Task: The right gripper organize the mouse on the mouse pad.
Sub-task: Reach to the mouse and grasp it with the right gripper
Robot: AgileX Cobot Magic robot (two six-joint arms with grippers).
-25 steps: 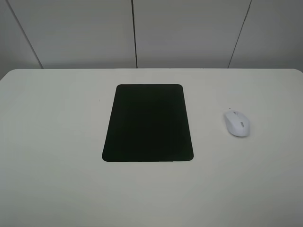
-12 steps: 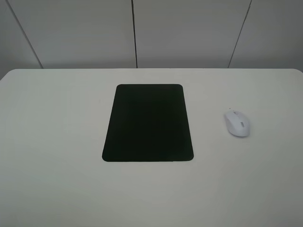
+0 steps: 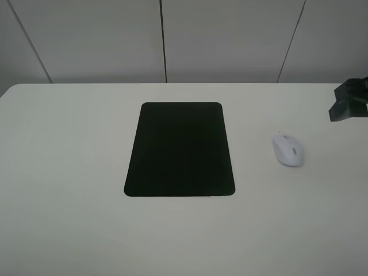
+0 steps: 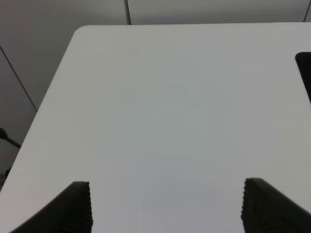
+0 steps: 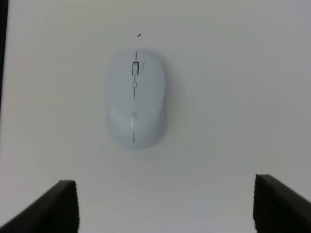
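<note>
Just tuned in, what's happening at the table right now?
Nothing is held yet. The white mouse lies on the table to the right of the black mouse pad, apart from it. The right hand is open and faces the mouse, with its fingers clear of it. The left hand is open and empty, facing the table's left part.

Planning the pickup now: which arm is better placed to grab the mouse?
Right. The mouse lies right of the mouse pad, with the open right gripper facing it; the left gripper faces bare table.
</note>
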